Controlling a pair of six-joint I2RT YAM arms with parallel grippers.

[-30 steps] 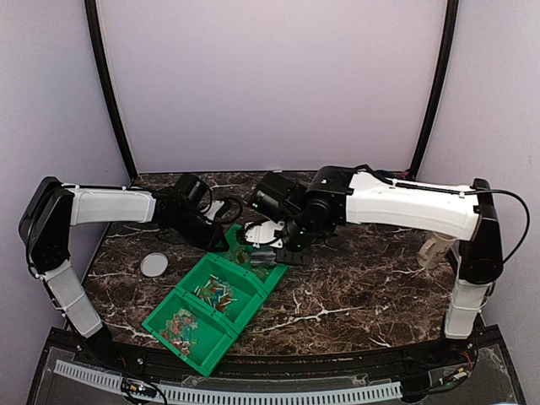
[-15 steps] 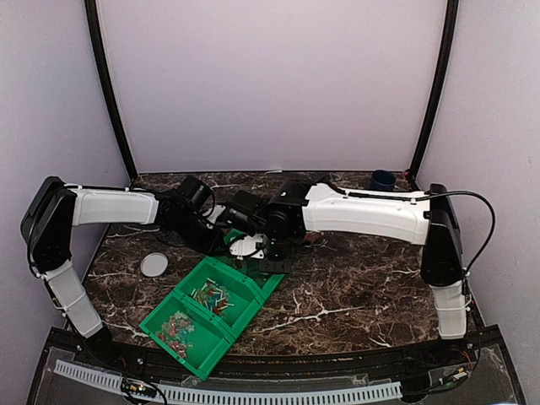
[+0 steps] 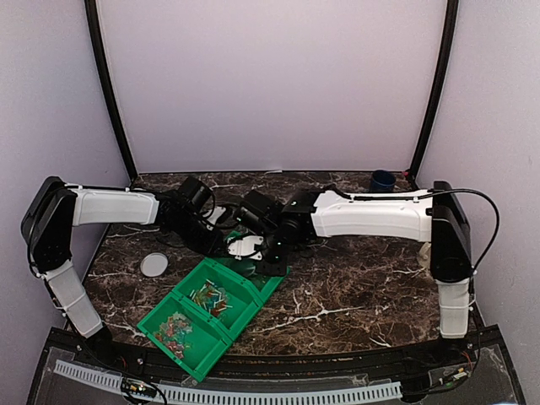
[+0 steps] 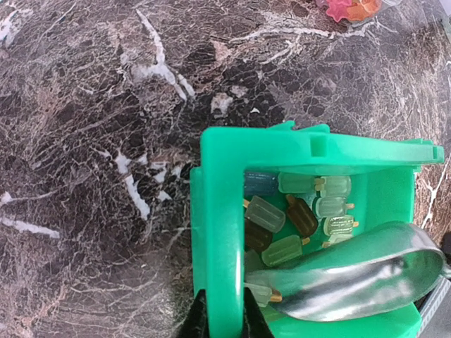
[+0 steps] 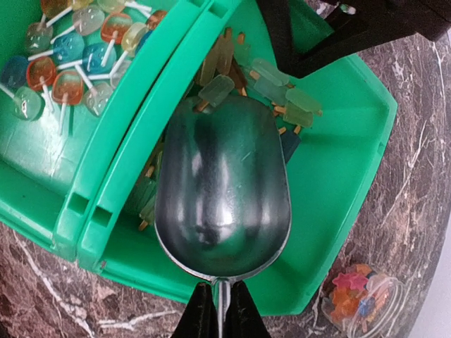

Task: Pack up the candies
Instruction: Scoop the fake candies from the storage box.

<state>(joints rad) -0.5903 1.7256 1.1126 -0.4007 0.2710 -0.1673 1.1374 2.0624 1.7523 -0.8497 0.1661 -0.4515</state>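
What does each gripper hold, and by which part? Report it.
The left gripper clamps the green bin by its side wall. The right gripper pinches the metal scoop by its thin handle.

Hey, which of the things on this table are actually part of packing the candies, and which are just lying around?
In the job: candies, green bin, metal scoop in the right gripper, left gripper pinching the bin wall, clear jar, probably the round lid.
Lying about: dark blue cup at the far edge.
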